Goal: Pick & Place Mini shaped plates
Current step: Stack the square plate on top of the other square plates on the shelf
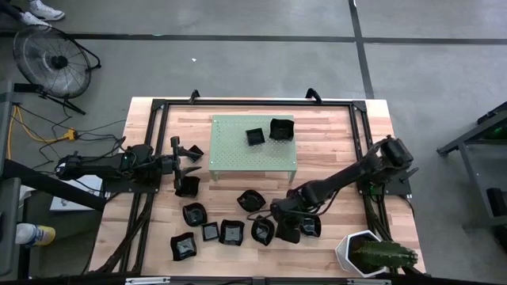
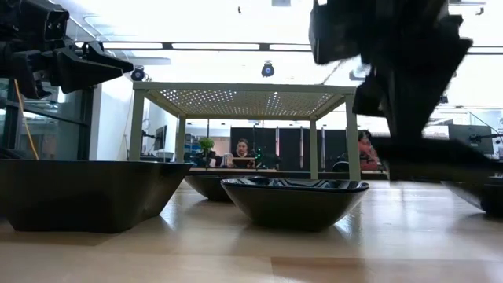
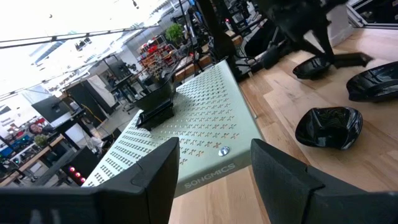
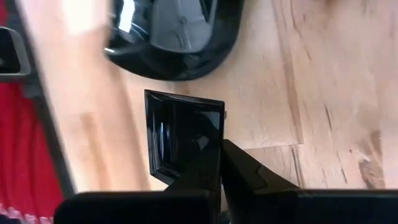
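Several small glossy black mini shaped plates [image 1: 231,232] lie on their bases on the wooden table's near half. Two more [image 1: 254,137] sit on the pale green perforated stand [image 1: 238,158] at the middle far side. My right gripper [image 1: 287,229] reaches in from the right, slanting down, and is shut on a small square black plate [image 4: 180,134]. A rounded plate [image 4: 174,37] lies on the wood just beyond it. At the table's left, my left gripper [image 1: 192,153] stands open and level, pointing at the stand with nothing between its fingers [image 3: 155,174]. My right gripper holds the square plate by one side wall [image 4: 214,140], near a corner, with one finger inside the dish and one outside. The fingers slant down from above. In the low view the plate [image 2: 440,157] hangs roughly level, clear of the table.
A white hexagonal pot with a green plant [image 1: 368,253] stands at the near right corner. A black frame [image 1: 150,142] runs along the table's edges. Bare wood [image 1: 333,150] lies right of the stand. People sit in the room beyond [image 2: 242,149].
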### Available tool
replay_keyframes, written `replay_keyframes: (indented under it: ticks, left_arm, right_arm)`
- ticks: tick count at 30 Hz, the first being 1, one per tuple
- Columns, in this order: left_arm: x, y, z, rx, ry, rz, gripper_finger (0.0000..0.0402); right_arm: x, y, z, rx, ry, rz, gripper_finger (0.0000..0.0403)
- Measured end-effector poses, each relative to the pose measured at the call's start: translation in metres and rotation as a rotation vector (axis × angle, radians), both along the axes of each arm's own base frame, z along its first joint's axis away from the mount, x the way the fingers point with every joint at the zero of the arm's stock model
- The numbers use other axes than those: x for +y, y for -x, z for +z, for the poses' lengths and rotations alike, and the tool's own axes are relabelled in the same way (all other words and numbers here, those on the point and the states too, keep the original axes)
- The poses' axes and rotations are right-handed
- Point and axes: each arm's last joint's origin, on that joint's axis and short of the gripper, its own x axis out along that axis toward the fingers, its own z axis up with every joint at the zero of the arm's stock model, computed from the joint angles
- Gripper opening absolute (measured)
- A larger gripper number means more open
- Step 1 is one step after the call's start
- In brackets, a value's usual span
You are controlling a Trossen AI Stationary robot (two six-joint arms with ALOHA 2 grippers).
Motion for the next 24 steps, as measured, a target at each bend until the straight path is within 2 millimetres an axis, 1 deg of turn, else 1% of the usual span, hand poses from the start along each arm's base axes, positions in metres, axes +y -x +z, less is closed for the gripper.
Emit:
replay_keyframes:
  ticks: [7,12,24]
  left_arm:
    - [0.000,0.000,0.000,0.001,0.000,0.000,0.0193]
    - [0.000,0.000,0.000,0.000,0.000,0.000,0.0193]
    - [0.000,0.000,0.000,0.000,0.000,0.000,0.0193]
  right_arm:
    - [-0.016,0.001,0.031,-0.097,-0.034,-0.041,0.0002]
    - [-0.033,-0.005,0.048,-0.206,-0.062,-0.099,0.0002]
    - [-0.079,-0.037,0.068,-0.488,-0.162,-0.189,0.0003]
